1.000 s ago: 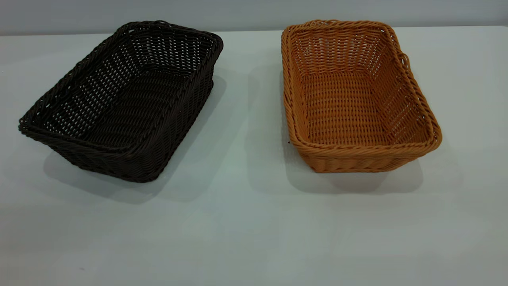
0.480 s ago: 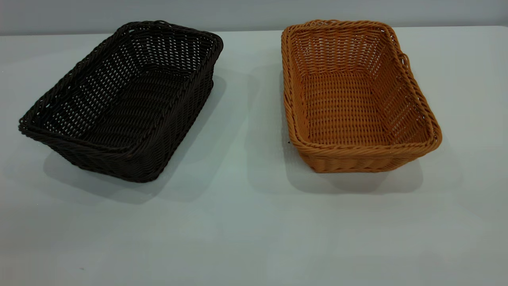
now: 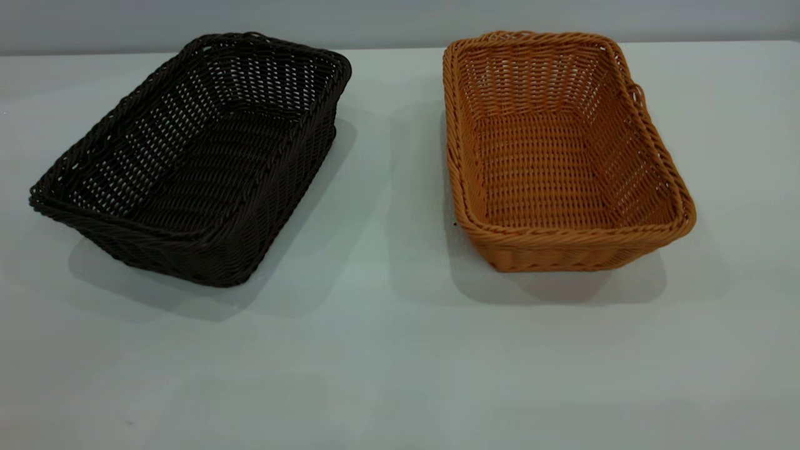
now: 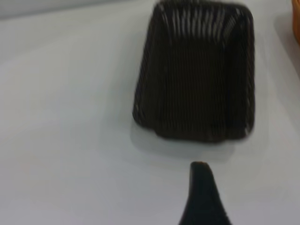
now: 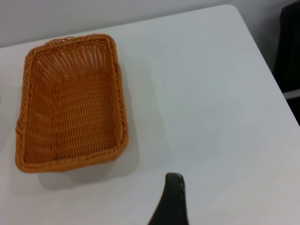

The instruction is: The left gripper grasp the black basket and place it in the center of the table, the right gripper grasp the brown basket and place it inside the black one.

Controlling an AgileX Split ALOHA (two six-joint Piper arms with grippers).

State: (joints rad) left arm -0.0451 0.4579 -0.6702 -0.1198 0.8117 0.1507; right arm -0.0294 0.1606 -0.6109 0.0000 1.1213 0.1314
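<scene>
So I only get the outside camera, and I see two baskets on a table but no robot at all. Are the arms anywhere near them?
Observer: Yes. The left wrist camera shows part of the left gripper over bare table, just short of one end of the black basket and not touching it.
Operator: And the other arm?
Observer: The right wrist camera shows part of the right gripper above bare table beside the brown basket, clear of it too.
Operator: Anything past the table that I can't see?
Observer: That same camera shows a rounded corner of the table, with something dark beyond its edge. I cannot tell what it is.
</scene>
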